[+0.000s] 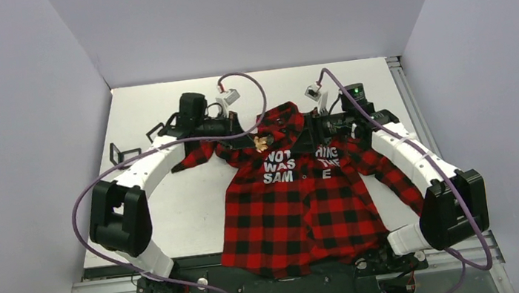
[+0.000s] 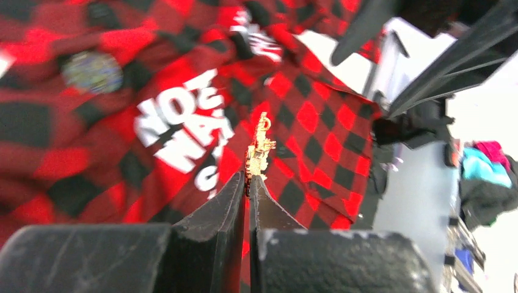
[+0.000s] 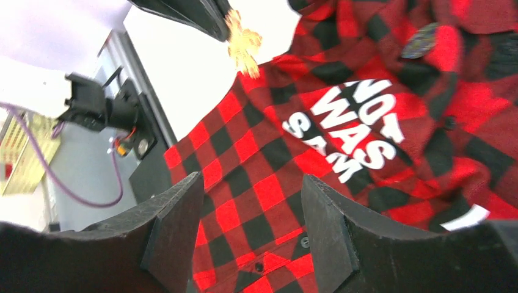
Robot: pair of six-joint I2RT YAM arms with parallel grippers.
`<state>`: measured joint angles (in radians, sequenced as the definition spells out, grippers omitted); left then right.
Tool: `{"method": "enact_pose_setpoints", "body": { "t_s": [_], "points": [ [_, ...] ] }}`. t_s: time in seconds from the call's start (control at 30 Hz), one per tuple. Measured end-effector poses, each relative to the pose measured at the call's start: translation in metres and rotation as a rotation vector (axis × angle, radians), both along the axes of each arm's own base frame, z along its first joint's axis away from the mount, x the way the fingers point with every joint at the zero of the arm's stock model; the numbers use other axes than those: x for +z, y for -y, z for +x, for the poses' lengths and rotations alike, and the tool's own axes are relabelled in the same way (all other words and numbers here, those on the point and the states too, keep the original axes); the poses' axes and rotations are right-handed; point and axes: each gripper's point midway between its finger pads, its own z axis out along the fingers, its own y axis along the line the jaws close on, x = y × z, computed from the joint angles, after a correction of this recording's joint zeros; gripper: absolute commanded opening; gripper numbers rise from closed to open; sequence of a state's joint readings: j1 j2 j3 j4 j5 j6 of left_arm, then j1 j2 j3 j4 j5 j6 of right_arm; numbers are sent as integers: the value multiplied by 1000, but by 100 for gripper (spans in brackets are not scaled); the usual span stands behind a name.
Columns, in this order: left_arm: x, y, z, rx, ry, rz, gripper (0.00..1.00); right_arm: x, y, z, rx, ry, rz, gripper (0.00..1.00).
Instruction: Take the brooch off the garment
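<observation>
The garment is a red-and-black check shirt with white letters, lying flat in the middle of the table. My left gripper hovers over the shirt's upper left chest, beside the collar. In the left wrist view it is shut on the base of the small gold brooch, which stands up above the cloth. The brooch also shows in the top view and in the right wrist view, at the tip of the left fingers. My right gripper is open and empty above the shirt, by the collar's right side.
A round grey patch sits on the shirt near the collar, also seen in the right wrist view. Grey walls close in the table on the left, back and right. A metal rail runs along the table's right edge. Purple cables loop off both arms.
</observation>
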<state>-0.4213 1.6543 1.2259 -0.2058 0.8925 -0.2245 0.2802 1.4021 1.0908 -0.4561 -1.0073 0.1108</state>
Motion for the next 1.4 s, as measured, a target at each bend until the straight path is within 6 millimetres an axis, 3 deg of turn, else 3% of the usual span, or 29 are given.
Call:
{"method": "enact_pose_setpoints", "body": {
  "t_s": [0.13, 0.23, 0.33, 0.43, 0.5, 0.67, 0.97, 1.13, 1.4],
  "points": [
    [-20, -55, 32, 153, -8, 131, 0, -9, 12, 19, -102, 23, -21, 56],
    [-28, -109, 57, 280, 5, 230, 0, -17, 16, 24, -141, 26, -49, 56],
    [-37, -175, 79, 435, 29, 364, 0, -18, 18, 29, -160, 42, -63, 56],
    [-47, -238, 89, 576, 58, 537, 0, -19, 20, 31, -168, 48, -72, 56],
    [-48, -269, 92, 645, 90, 646, 0, -20, 20, 31, -171, 51, -77, 56],
    [-46, -333, 97, 783, 189, 916, 0, -21, 21, 32, -169, 60, -86, 56],
    [-69, -401, 111, 892, 254, 1285, 0, -23, 21, 29, -155, 63, -95, 56],
    [-90, -420, 109, 883, 250, 1417, 0, -27, 21, 27, -142, 52, -102, 56],
    [-100, -438, 120, 882, 289, 1540, 2, -30, 20, 24, -128, 42, -104, 56]
  ]
}}
